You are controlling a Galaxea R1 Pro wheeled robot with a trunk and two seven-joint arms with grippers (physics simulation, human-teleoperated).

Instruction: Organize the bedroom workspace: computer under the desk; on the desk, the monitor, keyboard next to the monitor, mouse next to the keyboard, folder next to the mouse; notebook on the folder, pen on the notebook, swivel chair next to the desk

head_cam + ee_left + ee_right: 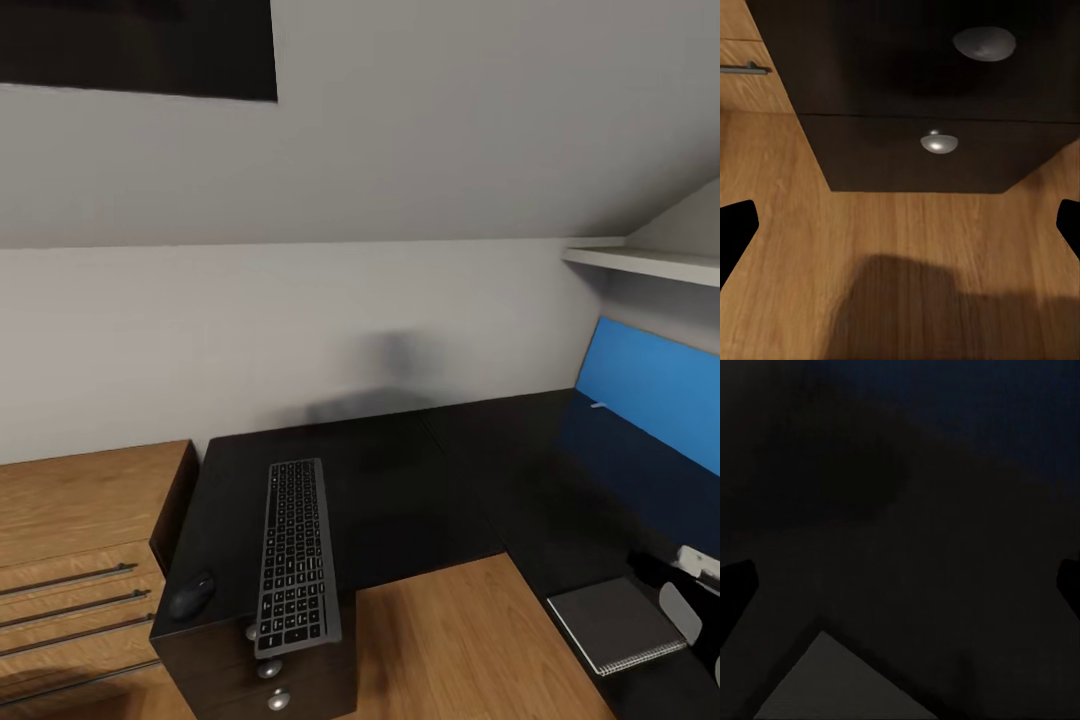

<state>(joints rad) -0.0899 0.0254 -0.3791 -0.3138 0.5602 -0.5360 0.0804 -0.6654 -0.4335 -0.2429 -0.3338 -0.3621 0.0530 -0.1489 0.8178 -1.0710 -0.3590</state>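
One keyboard (295, 557): dark keys, grey frame, lying lengthwise on black desk (420, 480), front end overhanging drawer unit edge. One mouse (191, 595): small, rounded, black, just beside keyboard on desk corner. One notebook (617, 625): thin grey rectangle, spiral edge, on desk's other wing below blue back panel (655, 385). Three round silver drawer knobs (939, 142). Wooden cabinet (80, 540) beside desk. Left gripper (900, 225) over wooden floor, fingers spread wide, holding nothing. Right gripper (900, 585) above dark desk top, fingers wide apart, holding nothing.

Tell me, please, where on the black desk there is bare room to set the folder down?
The desk is bare in its corner stretch, between the keyboard and the blue back panel, back to the wall. It is crowded on the drawer-unit end, where the mouse lies beside the keyboard, and at the near right, where the notebook lies.
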